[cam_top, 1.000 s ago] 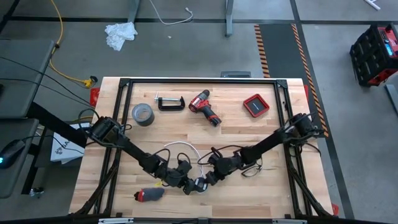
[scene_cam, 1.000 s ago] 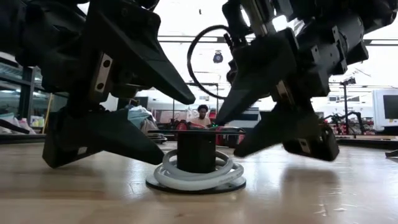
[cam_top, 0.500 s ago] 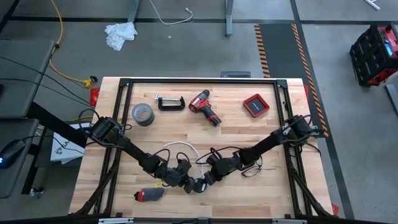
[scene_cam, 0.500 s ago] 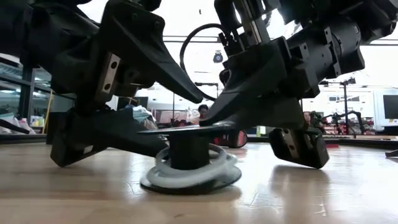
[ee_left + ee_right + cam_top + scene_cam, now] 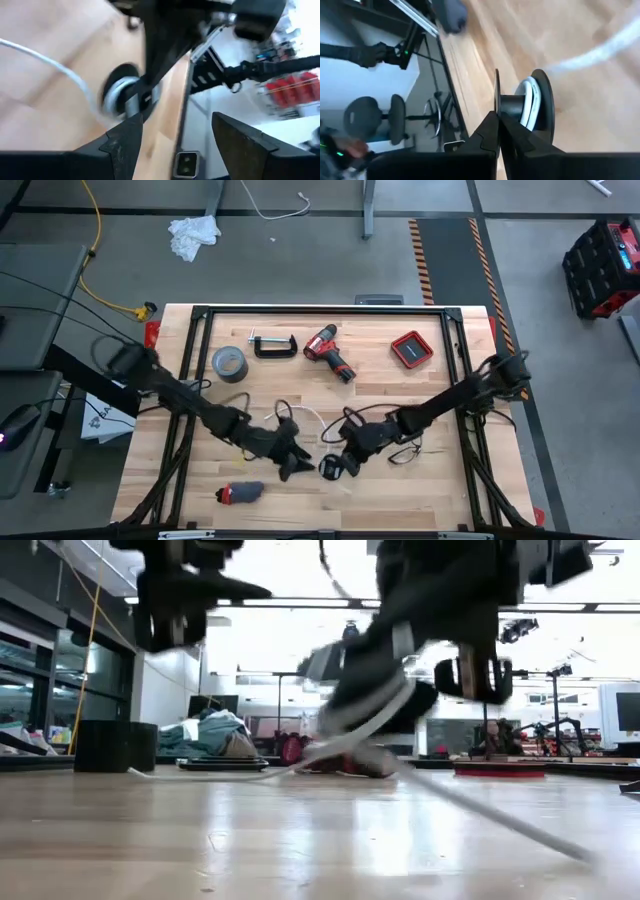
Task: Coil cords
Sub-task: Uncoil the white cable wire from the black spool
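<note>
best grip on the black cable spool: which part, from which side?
On the spool, take the thin outer flange from its rim, one finger on each face, as the shut right hand does. The core is partly covered by wound white cable; the flange is bare, flat and thin.

White cable (image 5: pixel 300 418) on black spool (image 5: pixel 532 112), lifted off table, tail trailing.

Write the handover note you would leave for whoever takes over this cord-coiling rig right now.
Right gripper: shut on the spool's thin flange, lifted off the table, near its front middle.
Left gripper: open, empty, beside the spool.
Cord: a few white turns wound on the spool; a loose length trails across the table.
Done: coiling begun.
Left: wind in the loose length.
</note>
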`<state>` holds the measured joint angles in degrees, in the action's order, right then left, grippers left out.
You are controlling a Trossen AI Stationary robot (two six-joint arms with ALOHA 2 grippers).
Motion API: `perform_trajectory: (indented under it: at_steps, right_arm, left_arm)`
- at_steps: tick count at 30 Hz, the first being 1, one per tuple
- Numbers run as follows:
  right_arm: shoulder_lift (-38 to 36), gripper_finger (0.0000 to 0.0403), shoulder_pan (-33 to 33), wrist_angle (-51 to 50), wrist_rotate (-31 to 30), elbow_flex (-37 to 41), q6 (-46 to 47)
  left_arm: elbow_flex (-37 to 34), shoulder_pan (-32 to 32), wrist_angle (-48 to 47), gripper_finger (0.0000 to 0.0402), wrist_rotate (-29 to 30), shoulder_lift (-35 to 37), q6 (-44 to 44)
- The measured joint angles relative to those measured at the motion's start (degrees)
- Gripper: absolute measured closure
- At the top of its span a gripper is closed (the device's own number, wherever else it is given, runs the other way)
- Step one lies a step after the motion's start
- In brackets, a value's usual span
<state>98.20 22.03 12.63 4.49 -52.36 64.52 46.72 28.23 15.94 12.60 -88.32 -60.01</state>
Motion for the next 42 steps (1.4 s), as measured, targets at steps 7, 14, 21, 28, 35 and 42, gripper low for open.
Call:
perform_trajectory:
  at_steps: [7, 14, 21, 28, 35, 42]
  right_arm:
    - [-13.68, 0.0402, -2.49, -5.75, -11.57, -0.02, -6.64]
    - [-24.18, 0.0403, -3.81, 7.1, -27.18, -0.02, -18.72]
    - [-25.78, 0.0403, -4.9, 34.11, -29.37, -0.99, -34.13]
    - [-22.03, 0.0403, -4.79, 31.18, -27.49, -12.8, -49.12]
    - [-16.56, 0.0403, -5.05, -0.67, 0.52, -25.08, -29.42]
    - [-15.99, 0.0403, -1.42, -49.67, 3.41, -28.86, -14.71]
  left_arm:
    - [0.02, -2.22, -16.06, 0.017, 13.03, 19.32, 10.72]
    - [0.05, -5.27, -13.33, 0.017, 23.9, 33.65, 19.27]
    - [0.09, -6.71, 9.33, 0.017, 28.33, 39.32, 35.04]
    - [0.13, -7.09, 23.75, 0.017, 25.66, 39.61, 45.99]
    - [0.13, -7.5, 22.3, 0.017, 26.99, 39.31, 45.75]
    - [0.13, -7.52, 20.02, 0.017, 27.15, 39.48, 45.0]
